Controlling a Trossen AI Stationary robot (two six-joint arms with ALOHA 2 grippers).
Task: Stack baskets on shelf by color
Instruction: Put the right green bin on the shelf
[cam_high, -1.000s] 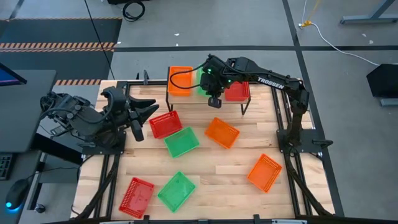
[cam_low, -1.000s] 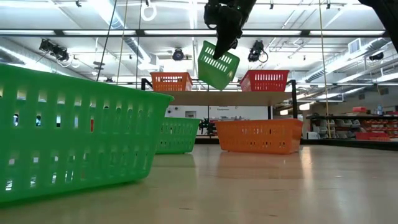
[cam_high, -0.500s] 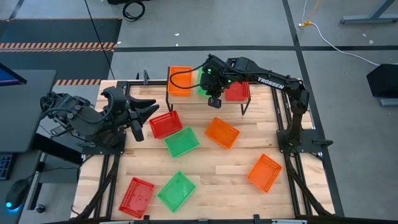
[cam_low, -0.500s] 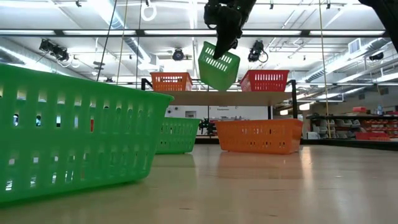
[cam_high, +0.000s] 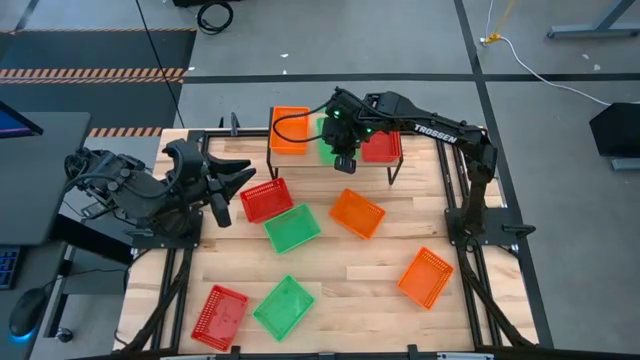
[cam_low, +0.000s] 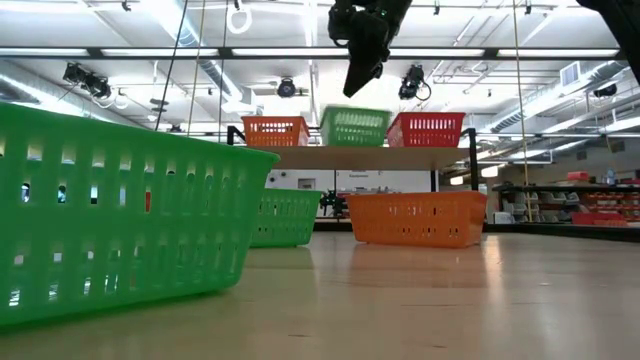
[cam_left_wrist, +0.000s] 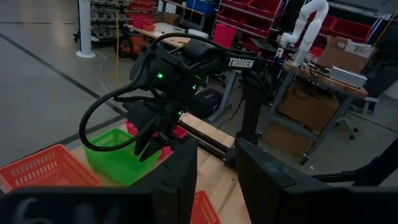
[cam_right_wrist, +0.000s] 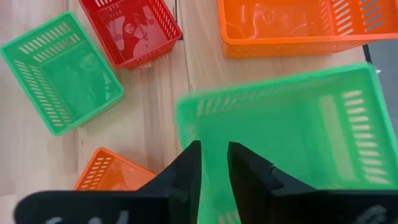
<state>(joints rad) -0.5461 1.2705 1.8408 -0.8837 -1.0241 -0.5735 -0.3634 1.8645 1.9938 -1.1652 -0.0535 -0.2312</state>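
High view: shelf (cam_high: 278, 150) carries three baskets, one per colour: orange (cam_high: 290, 129), green (cam_high: 328, 140), red (cam_high: 383, 147). Right gripper (cam_high: 344, 160) hangs above the green one, fingers slightly parted, pinching nothing. Left gripper (cam_high: 232, 180) waits spread at counter's (cam_high: 350, 290) edge. Six baskets remain on the counter; roughly a third done.

Green basket (cam_low: 354, 126) upright on shelf (cam_low: 350, 156) btwn orange basket (cam_low: 275, 131) & red basket (cam_low: 426, 130).
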